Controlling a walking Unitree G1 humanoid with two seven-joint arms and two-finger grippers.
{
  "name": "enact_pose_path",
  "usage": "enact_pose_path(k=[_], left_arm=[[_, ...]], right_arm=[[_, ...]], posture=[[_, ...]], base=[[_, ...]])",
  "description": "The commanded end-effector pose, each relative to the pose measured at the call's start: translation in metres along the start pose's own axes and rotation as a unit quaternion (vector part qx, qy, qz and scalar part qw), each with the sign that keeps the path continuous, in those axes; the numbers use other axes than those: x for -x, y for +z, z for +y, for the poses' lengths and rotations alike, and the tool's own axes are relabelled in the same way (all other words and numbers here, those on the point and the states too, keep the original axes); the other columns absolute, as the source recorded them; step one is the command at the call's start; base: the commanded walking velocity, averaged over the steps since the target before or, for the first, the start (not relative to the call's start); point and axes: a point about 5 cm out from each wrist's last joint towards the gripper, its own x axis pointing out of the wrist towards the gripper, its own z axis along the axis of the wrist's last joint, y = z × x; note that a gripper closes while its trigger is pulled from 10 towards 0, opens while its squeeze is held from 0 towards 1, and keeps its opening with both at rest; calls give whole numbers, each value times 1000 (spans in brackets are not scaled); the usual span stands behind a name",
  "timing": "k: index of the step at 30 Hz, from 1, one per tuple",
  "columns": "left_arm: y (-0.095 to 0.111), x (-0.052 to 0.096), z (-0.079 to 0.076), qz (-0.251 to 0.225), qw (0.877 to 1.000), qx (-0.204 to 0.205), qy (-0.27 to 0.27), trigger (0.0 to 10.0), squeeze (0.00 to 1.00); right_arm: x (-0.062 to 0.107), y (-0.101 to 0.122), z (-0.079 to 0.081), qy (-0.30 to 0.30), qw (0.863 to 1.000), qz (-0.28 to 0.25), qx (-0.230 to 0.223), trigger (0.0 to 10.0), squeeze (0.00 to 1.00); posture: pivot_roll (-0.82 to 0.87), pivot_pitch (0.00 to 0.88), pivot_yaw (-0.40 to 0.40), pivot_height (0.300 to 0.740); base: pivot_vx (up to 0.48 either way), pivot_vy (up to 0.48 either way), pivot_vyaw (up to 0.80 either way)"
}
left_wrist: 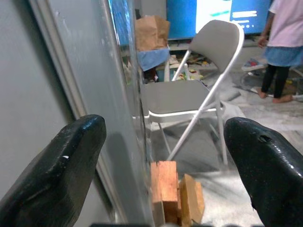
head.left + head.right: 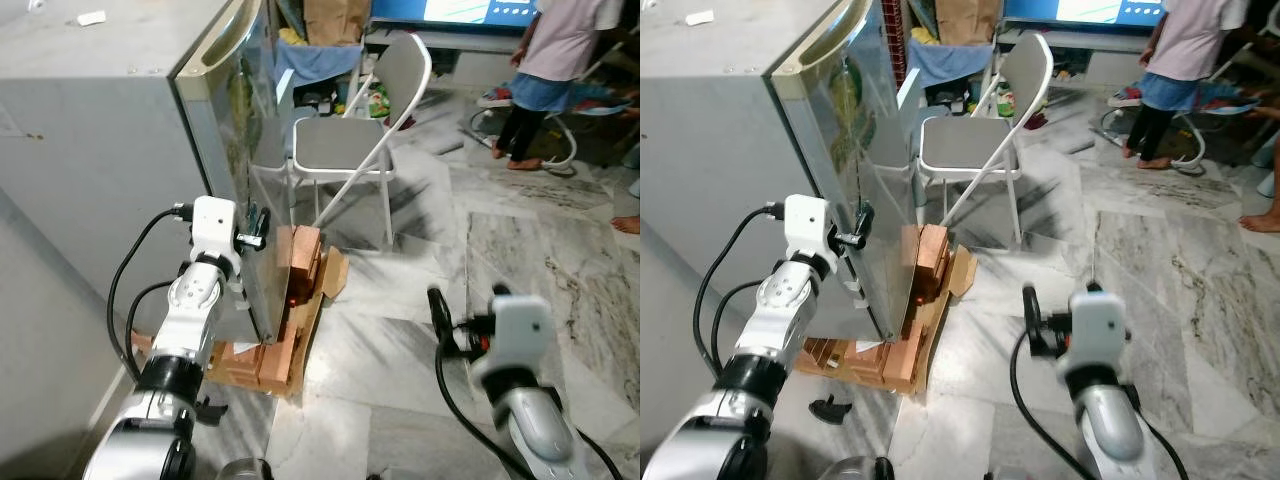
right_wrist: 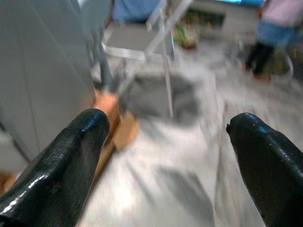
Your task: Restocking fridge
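Fridge (image 2: 90,150) edge: left claw (image 2: 257,228) astride (wide).

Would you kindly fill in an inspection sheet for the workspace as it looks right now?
Surface: marble floor, bare near the robot.
Job's things: grey fridge, door shut; it stands on wooden blocks.
Clutter: folding chair beside the fridge; paper bag behind it.
Hands: left hand open at the fridge door's edge; right hand open over the floor, holding nothing.
Cables: black cables loop along both arms.
Surroundings: a person stands beyond the chair, near a lit screen.
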Motion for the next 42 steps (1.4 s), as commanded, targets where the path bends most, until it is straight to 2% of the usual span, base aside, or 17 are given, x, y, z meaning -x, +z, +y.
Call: enact_pose_path(k=[1,8,13,17,23,28,31,35,40,42], left_arm=[[2,-4,1,-4,1000,2,9,10000,0],[13,-22,8,1,999,12,44,10000,0],[24,-28,7,-18,998,18,53,10000,0],[20,-25,4,-23,998,30,52,10000,0],[0,-11,2,-14,998,40,54,10000,0],[-3,-10,10,-6,997,38,72,10000,0],[8,-18,17,-11,996,43,81,10000,0],[18,-24,15,-17,996,42,71,10000,0],[29,-33,9,-23,998,41,52,10000,0],[41,-40,-2,-33,998,49,27,10000,0]], right_arm=[[3,7,-3,-3,1000,-8,-2,10000,0],[10,7,-6,-2,1000,3,3,10000,0],[10,7,-6,-1,1000,6,2,10000,0],[9,6,-5,-1,1000,7,1,10000,0],[8,4,-4,6,1000,9,0,10000,0],[5,4,-4,8,1000,10,2,10000,0],[3,5,-3,11,1000,6,3,10000,0],[2,6,-3,10,1000,5,4,10000,0],[0,7,-2,8,1000,1,4,10000,0],[-1,7,-2,8,1000,0,4,10000,0]], posture=[[-149,132,40,740],[-167,145,38,740],[-166,144,41,740],[-158,141,44,740],[-149,139,38,740],[-145,138,33,740],[-145,135,33,740],[-147,134,36,740],[-151,133,39,740],[-148,129,37,740]], base=[[0,0,0],[0,0,0],[0,0,0],[0,0,0],[0,0,0],[0,0,0],[0,0,0],[0,0,0],[0,0,0],[0,0,0]])
